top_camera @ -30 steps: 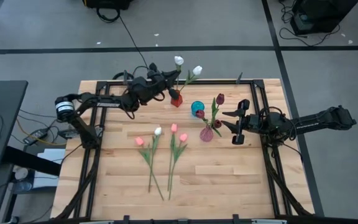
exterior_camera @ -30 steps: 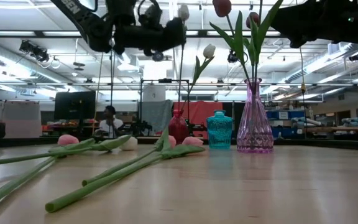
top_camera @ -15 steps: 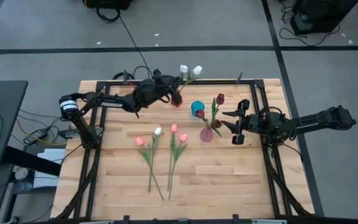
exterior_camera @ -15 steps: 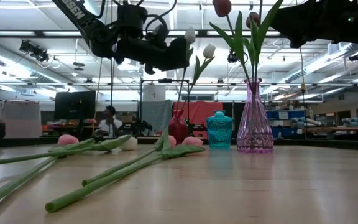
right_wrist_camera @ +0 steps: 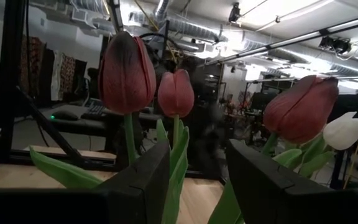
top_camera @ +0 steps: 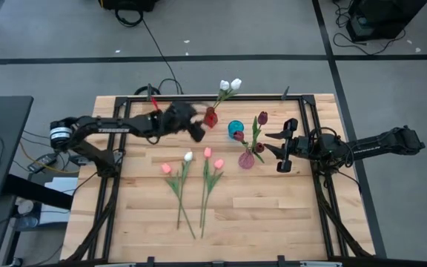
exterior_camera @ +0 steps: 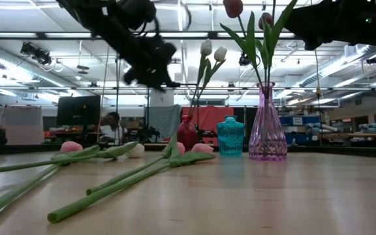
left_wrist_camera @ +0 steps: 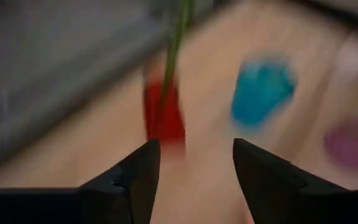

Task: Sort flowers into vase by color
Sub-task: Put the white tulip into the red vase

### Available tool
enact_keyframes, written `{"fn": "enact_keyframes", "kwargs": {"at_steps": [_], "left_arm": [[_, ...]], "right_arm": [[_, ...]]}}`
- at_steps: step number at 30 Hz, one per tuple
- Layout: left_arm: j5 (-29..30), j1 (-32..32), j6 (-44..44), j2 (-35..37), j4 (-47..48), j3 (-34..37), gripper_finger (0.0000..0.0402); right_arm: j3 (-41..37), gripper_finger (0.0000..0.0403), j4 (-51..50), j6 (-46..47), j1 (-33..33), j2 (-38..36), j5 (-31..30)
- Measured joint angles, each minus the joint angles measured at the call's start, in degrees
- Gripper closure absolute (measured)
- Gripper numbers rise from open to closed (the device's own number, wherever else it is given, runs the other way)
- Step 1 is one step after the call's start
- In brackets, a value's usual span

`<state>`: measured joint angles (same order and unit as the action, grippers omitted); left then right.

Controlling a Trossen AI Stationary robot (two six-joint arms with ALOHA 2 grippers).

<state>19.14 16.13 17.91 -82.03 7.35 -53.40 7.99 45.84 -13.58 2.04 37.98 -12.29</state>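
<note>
Two white flowers (top_camera: 230, 84) stand with their stems in a small red vase (top_camera: 210, 117) at the far side; their heads (exterior_camera: 212, 50) lean together. My left gripper (left_wrist_camera: 194, 163) is open just left of and nearer than that vase, holding nothing. Three maroon flowers (right_wrist_camera: 126, 71) stand in the clear pink vase (top_camera: 246, 159). My right gripper (top_camera: 271, 144) waits open to the right of it, level and pointing at the maroon flowers. A blue vase (top_camera: 236, 129) stands between the two vases. Three pink flowers and a white one (top_camera: 188, 156) lie flat on the table.
The lying flowers (exterior_camera: 77, 166) stretch their long stems toward the near edge across the table's middle. A black frame (top_camera: 302, 111) runs along the table's left, far and right sides. Bare wood (top_camera: 273, 215) lies at the near right. A person (exterior_camera: 113, 124) sits in the room beyond.
My left gripper has carried a white flower toward the red vase, opened and let go, then drawn back toward the table's near left and lower. The flower now stands in the red vase, its head beside the other white one.
</note>
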Motion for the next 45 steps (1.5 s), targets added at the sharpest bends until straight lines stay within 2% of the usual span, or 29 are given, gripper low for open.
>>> {"fn": "enact_keyframes", "kwargs": {"at_steps": [4, 7, 11, 16, 26, 29, 33, 38, 42, 45], "left_arm": [[-3.0, -5.5, 21.4, -1.2, 19.2, 0.0, 0.0202], [-6.5, -10.0, 31.7, -3.4, 27.3, 0.1, 0.0205], [-7.3, -14.5, 39.2, -5.9, 28.9, 0.1, 0.0208], [-8.1, -17.5, 43.1, -8.2, 25.6, 0.1, 0.0209], [-8.3, -17.8, 43.6, -15.8, 25.2, -0.3, 0.021], [-7.3, -17.9, 41.6, -16.9, 25.9, -1.2, 0.0221], [-5.8, -18.0, 39.2, -17.4, 26.6, -2.6, 0.0269], [-3.8, -18.6, 34.4, -17.4, 26.6, -5.5, 0.0375], [-2.5, -18.9, 29.5, -17.2, 26.5, -8.2, 0.0388], [2.0, -18.6, 24.4, -15.9, 26.6, -10.4, 0.0391]], "right_arm": [[0.0, 0.0234, 0.3, 0.0, -0.3, 0.0, 0.0], [0.0, 0.0234, 0.5, 0.3, -0.5, 0.0, 0.0], [0.0, 0.0234, 0.5, 0.5, -0.5, 0.0, 0.0], [0.0, 0.0234, 0.5, 0.5, -0.5, 0.0, 0.0], [0.0, 0.0234, 0.8, 0.5, -0.5, 0.0, 0.0], [0.0, 0.0234, 0.8, 0.5, -0.5, 0.0, 0.0], [0.0, 0.0234, 0.8, 0.3, -0.5, 0.0, 0.0], [0.0, 0.0234, 0.7, 0.3, -0.5, 0.0, 0.0], [0.0, 0.0234, 0.6, 0.3, -0.5, 0.0, 0.0], [0.0, 0.0234, 0.6, 0.3, -0.5, 0.0, 0.0]]}}
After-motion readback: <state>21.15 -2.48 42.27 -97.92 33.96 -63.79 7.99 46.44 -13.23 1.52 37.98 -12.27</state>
